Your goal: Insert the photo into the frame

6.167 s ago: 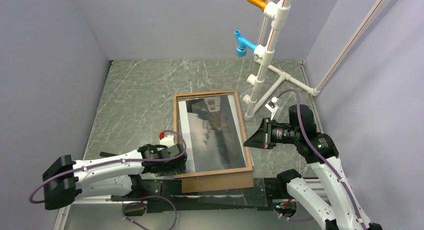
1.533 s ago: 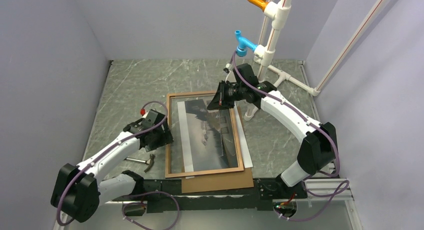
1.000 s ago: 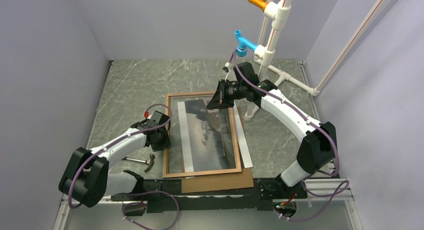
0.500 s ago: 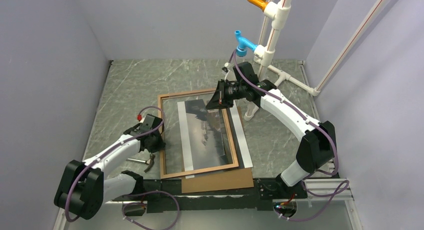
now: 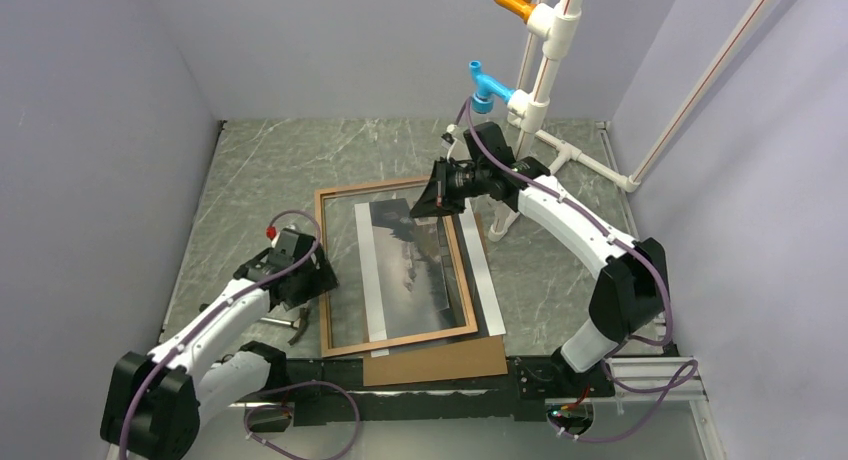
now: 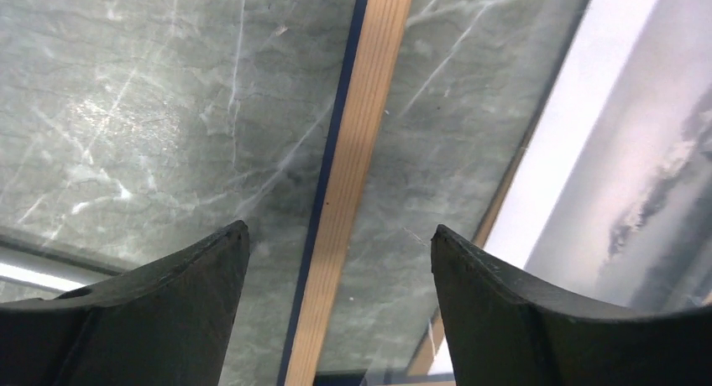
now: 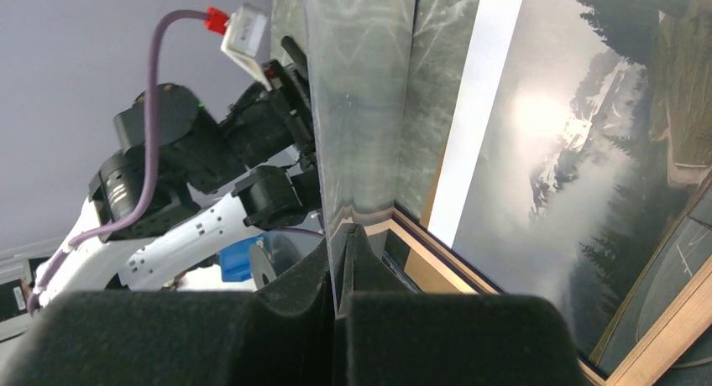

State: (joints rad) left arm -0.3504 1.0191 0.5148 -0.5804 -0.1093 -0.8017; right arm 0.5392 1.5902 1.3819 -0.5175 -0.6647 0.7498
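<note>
Photo [image 5: 415,270] lay face up on the counter [image 5: 260,180] beneath the frame [image 5: 400,340], its right white band sticking out past the frame's right rail. At the frame's left rail we saw the left gripper [image 6: 337,235] spread wide above the wood. At the frame's far right corner the right gripper [image 5: 437,198] was pressed together on the see-through sheet's edge.

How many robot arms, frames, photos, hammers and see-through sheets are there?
Robot arms: 2 (left arm, right arm)
Frame: 1
Photo: 1
Hammer: 1
See-through sheet: 1
Total: 6
</note>
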